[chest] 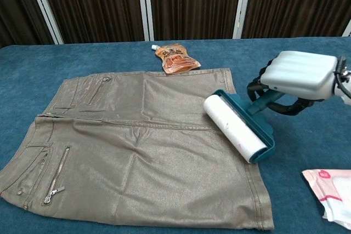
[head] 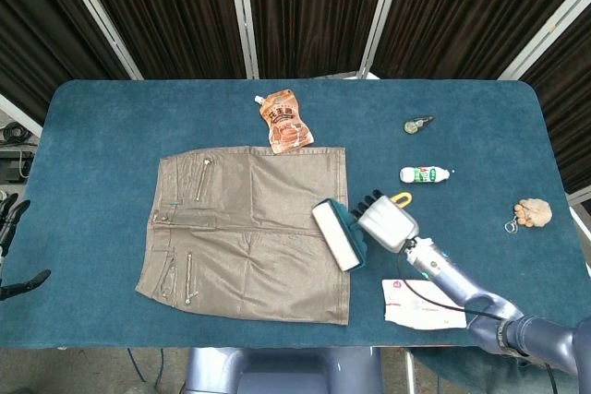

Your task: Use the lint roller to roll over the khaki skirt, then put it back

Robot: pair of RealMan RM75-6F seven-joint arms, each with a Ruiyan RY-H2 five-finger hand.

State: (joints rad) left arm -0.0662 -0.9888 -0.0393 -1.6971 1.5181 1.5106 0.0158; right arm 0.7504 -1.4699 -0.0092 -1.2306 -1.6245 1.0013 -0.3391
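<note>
Lint roller [chest: 237, 126] at khaki skirt [chest: 137, 146] right hem, right hand [chest: 303, 75] fingers grasping handle; left hand open and empty at far left. Risk: sticky roll snags hem, bunching fabric.

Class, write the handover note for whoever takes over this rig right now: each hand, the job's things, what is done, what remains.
Right hand grips the lint roller by its handle; left hand is open and empty at the left edge.
The roller lies over the right edge of the khaki skirt, which is spread flat on the table.
Done: roller picked up and on the skirt.
Left: finish any rolling, then put the roller back.
</note>
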